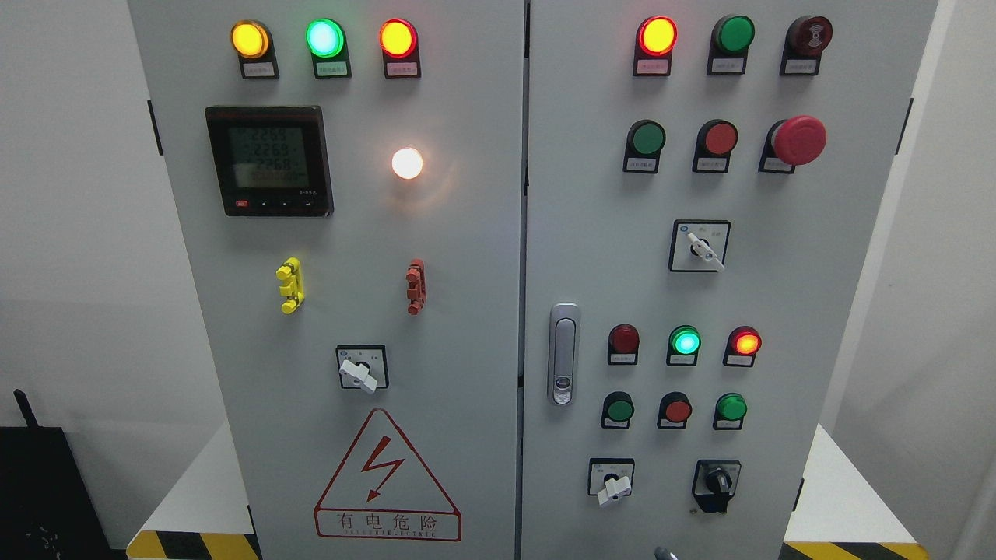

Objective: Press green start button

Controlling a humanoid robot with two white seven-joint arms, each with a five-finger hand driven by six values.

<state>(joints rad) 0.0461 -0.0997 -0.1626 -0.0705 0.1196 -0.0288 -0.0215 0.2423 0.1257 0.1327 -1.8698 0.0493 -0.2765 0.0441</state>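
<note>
At the bottom edge, right of the middle, a small dark tip (661,553) is poking into view; too little is showing to tell whether it is part of a hand, and neither hand's grip can be judged. Beside it, yellow-and-black hazard stripes (848,551) are running off the frame, cut short. Above them the grey cabinet (467,233) is filling the picture, its top and base cropped. On the right door, a row of three buttons is sitting low: a green one (620,408), a red one (677,410) and a second green one (731,407). Their labels are too small to read, so which is the start button cannot be told. Higher up, another green button (647,138) is sitting in a row with a red mushroom stop (799,140). On the left door, the meter (269,160) is showing blurred digits. At far left, a black object (35,490) is standing half out of frame.
</note>
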